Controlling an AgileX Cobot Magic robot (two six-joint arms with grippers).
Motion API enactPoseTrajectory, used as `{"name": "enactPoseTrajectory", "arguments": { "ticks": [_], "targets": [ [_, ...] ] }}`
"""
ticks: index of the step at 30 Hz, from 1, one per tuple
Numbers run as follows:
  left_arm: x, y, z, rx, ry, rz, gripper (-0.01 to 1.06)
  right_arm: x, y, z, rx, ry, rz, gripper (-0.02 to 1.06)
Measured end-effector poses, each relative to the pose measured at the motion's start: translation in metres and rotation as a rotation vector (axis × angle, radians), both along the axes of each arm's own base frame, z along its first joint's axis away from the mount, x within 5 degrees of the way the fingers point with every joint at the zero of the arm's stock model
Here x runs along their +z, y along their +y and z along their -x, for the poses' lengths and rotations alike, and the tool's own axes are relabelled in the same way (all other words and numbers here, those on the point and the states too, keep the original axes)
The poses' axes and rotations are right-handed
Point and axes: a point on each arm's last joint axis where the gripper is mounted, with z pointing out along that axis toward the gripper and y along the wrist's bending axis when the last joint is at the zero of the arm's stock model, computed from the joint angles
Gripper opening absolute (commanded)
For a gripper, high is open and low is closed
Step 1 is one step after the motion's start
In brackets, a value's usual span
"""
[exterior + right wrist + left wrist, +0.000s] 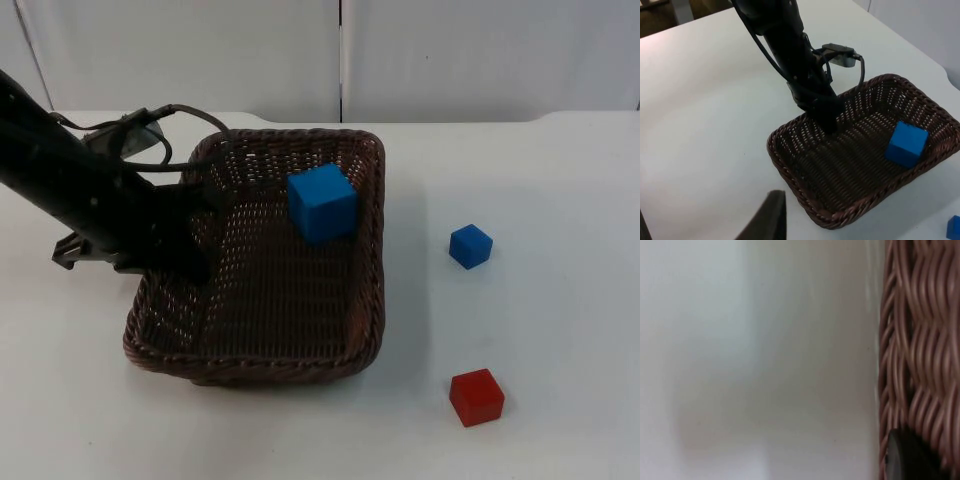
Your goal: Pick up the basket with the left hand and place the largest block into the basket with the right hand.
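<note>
My left tool (195,262) is clamped on the left wall of the wicker basket (372,250); in the left wrist view one fingertip (907,460) lies against the weave. My right tool (715,235) waits off the basket, looking down on it from the near side; it is parted.

The large blue block (323,203) sits inside the basket, toward the 1 o'clock corner in the top view, touching or just beside the right wall. I judge the placing step complete, with the basket resting on the counter (560,160) or barely raised.

Procedure for the step in hand:
- Maintain the left grip square to the wall. The weave flexes, and the load is on the far side from the grip, so the basket will tend to tip.
- Raise or lower slowly to keep the block from sliding.

Surroundings: a small blue block (470,246) lies at 3 o'clock from the basket, well apart; a small red block (476,397) lies at 5 o'clock. Neither obstructs the basket.
</note>
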Motion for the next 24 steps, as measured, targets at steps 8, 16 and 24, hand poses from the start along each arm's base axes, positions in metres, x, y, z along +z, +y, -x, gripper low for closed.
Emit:
{"name": "enactPoseTrajectory", "arguments": {
  "ticks": [8,16,24],
  "targets": [
    [0.002,-0.001,-0.001,0.012,-0.001,0.014,0.67,0.0,0.0,0.0,0.001,-0.001,0.001,1.05],
    [0.007,-0.001,-0.001,0.007,-0.01,0.021,0.73,0.0,0.0,0.0,0.001,-0.001,0.001,1.05],
    [0.029,-0.002,-0.001,-0.02,-0.062,0.022,0.73,0.0,0.0,0.0,0.003,-0.003,0.003,1.05]
  ]
}}
